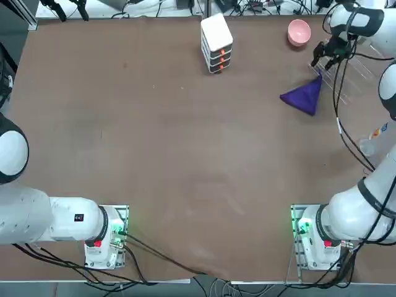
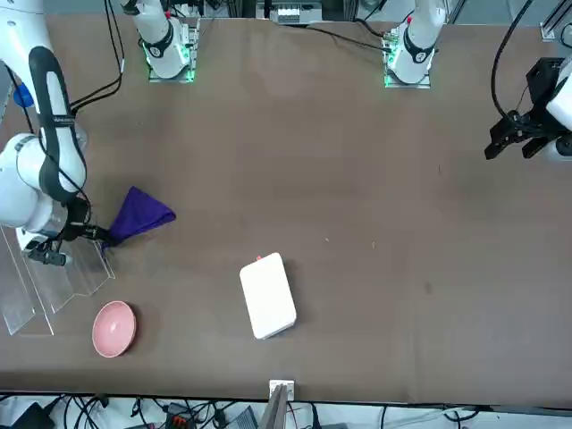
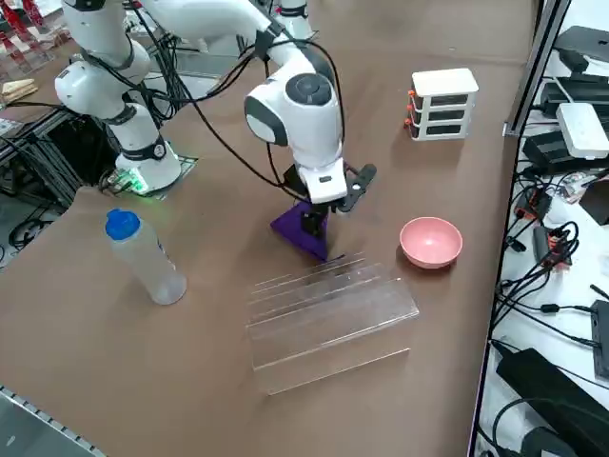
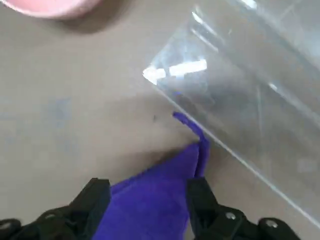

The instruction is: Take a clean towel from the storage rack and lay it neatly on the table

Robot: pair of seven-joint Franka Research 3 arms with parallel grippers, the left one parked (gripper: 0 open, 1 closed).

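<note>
The dark purple-blue towel spreads in a triangle below my right gripper on the brown table. The gripper is open above the towel's upper corner, just beside the near edge of the see-through storage rack. In the wrist view the cloth fills the gap between both black fingers, and a small tip pokes out toward the rack's clear edge. From the front, the towel fans out away from the gripper and the rack.
A pink bowl sits close to the rack at the far edge. A white stacked box with orange marks stands further left. A clear bottle with a blue cap stands at the table's right side.
</note>
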